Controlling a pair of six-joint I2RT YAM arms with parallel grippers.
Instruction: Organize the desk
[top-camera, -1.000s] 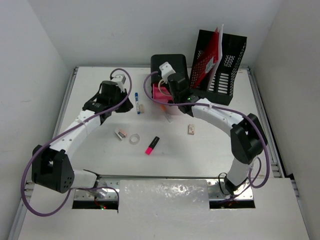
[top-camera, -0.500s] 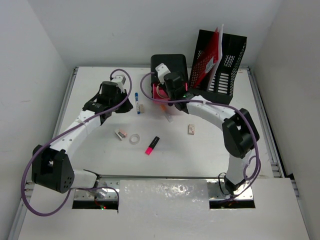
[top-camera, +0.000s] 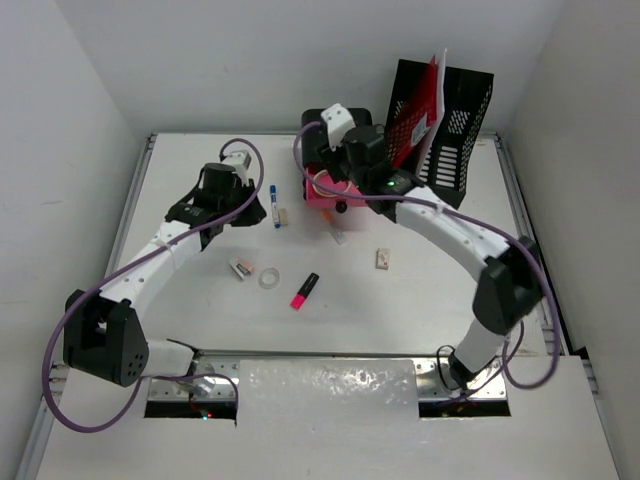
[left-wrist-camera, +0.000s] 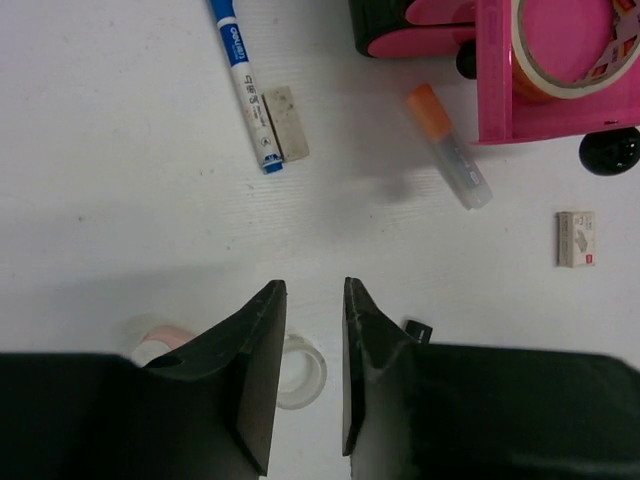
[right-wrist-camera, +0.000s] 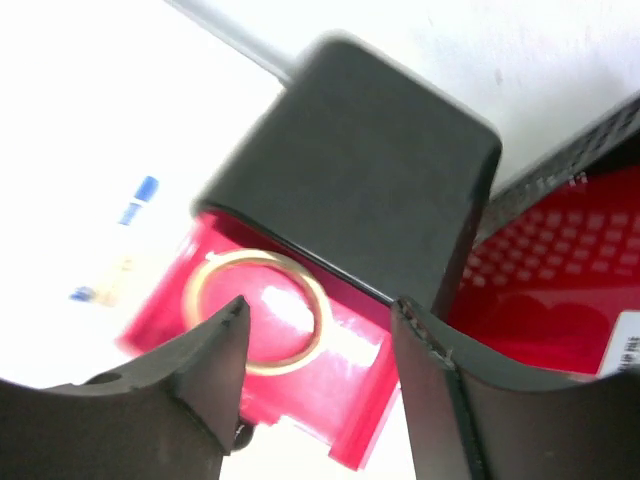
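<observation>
the desk (top-camera: 400, 300) fills the top view; on it lie one blue marker (left-wrist-camera: 243, 85), one pale eraser (left-wrist-camera: 284, 110) touching it, one orange-capped tube (left-wrist-camera: 448, 160), one small box (left-wrist-camera: 577, 238), one clear tape ring (left-wrist-camera: 300, 360) and one pink highlighter (top-camera: 304, 290), with one black box (right-wrist-camera: 370, 170) and one mesh rack (top-camera: 455, 120) at the far edge. the left hand (left-wrist-camera: 312, 288) hangs over bare desk left of the blue marker, fingers a narrow slit apart, gripping nothing. the right hand (right-wrist-camera: 320, 308), spread wide and holding nothing, hangs over one pink tray (left-wrist-camera: 495, 90) with one tape roll (left-wrist-camera: 520, 50) in it.

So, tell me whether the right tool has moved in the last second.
Yes: judged against the black file rack, the right tool has shifted up-frame in the top view.
</observation>
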